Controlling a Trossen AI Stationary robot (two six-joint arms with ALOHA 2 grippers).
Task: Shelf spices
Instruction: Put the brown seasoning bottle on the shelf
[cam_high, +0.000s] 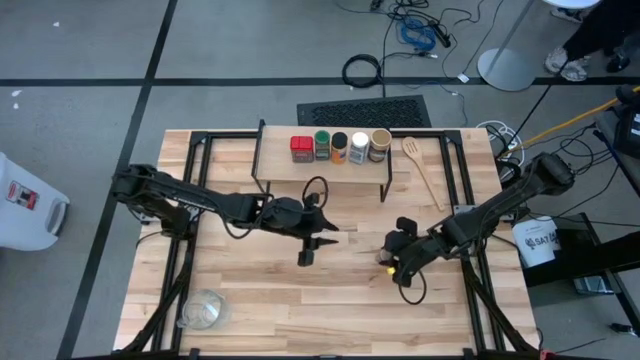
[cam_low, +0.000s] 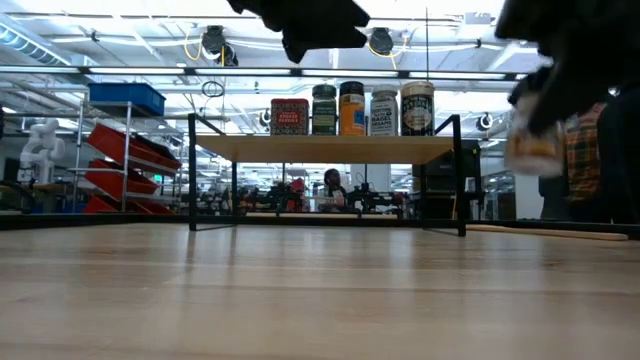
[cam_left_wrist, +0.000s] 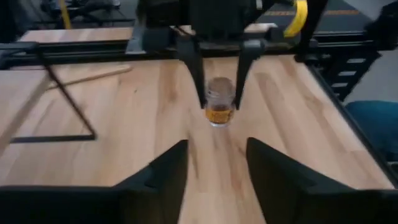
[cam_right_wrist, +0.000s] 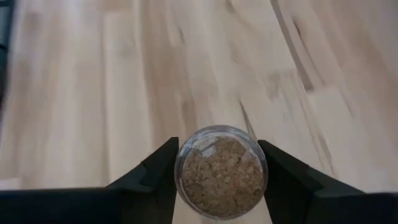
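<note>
High view: five spices (cam_high: 339, 147) stand in a row on the shelf (cam_high: 320, 168); wooden spoon (cam_high: 424, 172) beside it, glass bowl (cam_high: 204, 309) at a near corner.
Left wrist view: right gripper (cam_left_wrist: 219, 98) clamps the sixth jar (cam_left_wrist: 219, 109), apparently the last to shelve.
Right wrist view: jar between its fingers (cam_right_wrist: 155, 171).
Left gripper (cam_high: 307, 252) empty, fingers apart, near the shelf's front.
</note>
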